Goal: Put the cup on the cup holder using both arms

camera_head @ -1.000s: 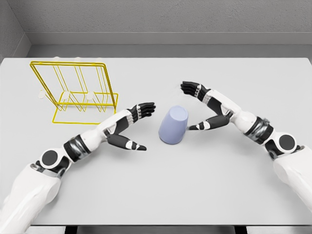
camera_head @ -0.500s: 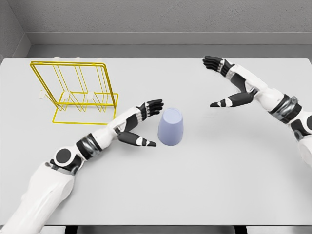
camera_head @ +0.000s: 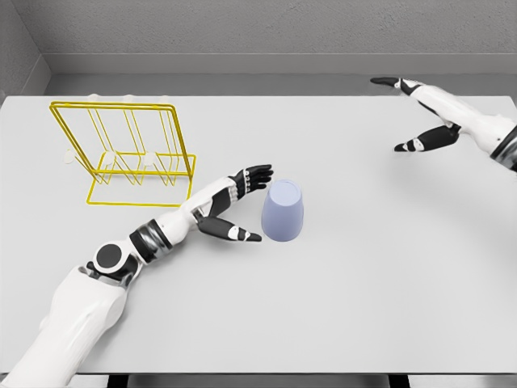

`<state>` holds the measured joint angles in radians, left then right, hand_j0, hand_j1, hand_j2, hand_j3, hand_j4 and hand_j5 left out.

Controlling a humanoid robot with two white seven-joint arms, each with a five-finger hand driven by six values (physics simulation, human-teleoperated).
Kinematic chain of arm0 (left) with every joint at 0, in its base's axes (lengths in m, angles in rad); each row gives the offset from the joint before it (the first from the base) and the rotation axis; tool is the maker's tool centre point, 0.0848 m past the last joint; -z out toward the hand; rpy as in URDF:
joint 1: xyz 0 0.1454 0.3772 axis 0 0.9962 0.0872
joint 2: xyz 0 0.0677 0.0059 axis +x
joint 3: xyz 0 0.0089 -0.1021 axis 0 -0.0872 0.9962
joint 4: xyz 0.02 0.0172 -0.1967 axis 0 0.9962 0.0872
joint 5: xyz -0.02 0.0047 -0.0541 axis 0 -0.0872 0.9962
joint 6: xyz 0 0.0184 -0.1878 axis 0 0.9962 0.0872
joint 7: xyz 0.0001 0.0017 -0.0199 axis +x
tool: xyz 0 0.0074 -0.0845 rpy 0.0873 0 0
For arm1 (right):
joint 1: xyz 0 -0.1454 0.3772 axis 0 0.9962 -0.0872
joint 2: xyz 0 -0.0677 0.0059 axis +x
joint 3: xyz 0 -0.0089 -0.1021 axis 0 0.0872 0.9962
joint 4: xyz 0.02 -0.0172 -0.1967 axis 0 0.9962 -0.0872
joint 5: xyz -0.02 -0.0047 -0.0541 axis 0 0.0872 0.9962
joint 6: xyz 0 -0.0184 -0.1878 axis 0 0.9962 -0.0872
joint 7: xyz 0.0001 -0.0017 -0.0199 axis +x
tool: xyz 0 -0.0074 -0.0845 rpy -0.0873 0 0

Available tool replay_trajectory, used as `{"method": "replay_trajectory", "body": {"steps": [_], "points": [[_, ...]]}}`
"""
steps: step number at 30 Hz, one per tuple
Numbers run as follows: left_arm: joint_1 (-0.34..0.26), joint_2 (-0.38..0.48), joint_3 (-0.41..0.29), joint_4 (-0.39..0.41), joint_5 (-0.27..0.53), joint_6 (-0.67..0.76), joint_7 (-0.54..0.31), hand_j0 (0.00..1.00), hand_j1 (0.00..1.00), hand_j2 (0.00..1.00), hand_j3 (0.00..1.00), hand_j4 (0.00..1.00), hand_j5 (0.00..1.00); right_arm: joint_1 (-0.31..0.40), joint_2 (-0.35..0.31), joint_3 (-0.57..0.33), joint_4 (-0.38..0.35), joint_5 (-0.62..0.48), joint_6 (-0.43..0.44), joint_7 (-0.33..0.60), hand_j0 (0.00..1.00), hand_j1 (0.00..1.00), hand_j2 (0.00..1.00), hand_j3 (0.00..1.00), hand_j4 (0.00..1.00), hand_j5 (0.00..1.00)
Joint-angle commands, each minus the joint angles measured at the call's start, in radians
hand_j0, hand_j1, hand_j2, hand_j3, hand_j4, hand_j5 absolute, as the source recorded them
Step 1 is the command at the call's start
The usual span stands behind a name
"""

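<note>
A pale lilac cup (camera_head: 284,211) stands upside down near the middle of the white table (camera_head: 339,299). My left hand (camera_head: 246,202) is just left of it, fingers spread, thumb low beside the cup's base, holding nothing. A narrow gap separates the fingertips from the cup. The yellow wire cup holder (camera_head: 129,153) stands at the back left. My right hand (camera_head: 408,113) hovers far off at the back right, fingers spread wide and empty.
A grey wall runs along the far side of the table. The left forearm (camera_head: 153,238) lies low over the table between the holder and the cup.
The right hand has withdrawn from beside the cup up and to the back right. The left hand has closed in on the cup's left side. The cup has tipped from leaning right to standing upright.
</note>
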<state>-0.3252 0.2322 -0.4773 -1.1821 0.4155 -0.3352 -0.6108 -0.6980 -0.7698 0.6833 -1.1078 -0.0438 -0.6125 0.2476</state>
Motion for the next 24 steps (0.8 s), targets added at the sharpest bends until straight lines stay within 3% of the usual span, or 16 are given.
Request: {"method": "replay_trajectory", "body": {"steps": [1,6,9,24], "points": [[-0.003,-0.002,0.000,0.004,0.006,-0.001,0.000,1.00,1.00,1.00,1.00,1.00,1.00,0.002,-0.019,-0.011,0.000,0.111,0.002,-0.096,1.00,1.00,1.00,1.00,1.00,1.00],[-0.005,-0.013,-0.009,0.004,0.003,-0.001,0.000,1.00,1.00,1.00,1.00,1.00,1.00,0.011,-0.074,-0.013,-0.001,0.108,0.002,-0.094,1.00,1.00,1.00,1.00,1.00,1.00],[-0.005,-0.014,-0.012,0.002,-0.041,-0.001,0.000,1.00,1.00,1.00,1.00,1.00,1.00,0.006,-0.075,-0.015,0.002,0.108,0.002,-0.093,1.00,1.00,1.00,1.00,1.00,1.00],[-0.020,-0.053,-0.010,0.025,-0.043,-0.001,0.000,1.00,1.00,1.00,1.00,1.00,1.00,0.009,-0.075,-0.016,0.013,0.108,0.002,-0.088,1.00,1.00,1.00,1.00,1.00,1.00]]}}
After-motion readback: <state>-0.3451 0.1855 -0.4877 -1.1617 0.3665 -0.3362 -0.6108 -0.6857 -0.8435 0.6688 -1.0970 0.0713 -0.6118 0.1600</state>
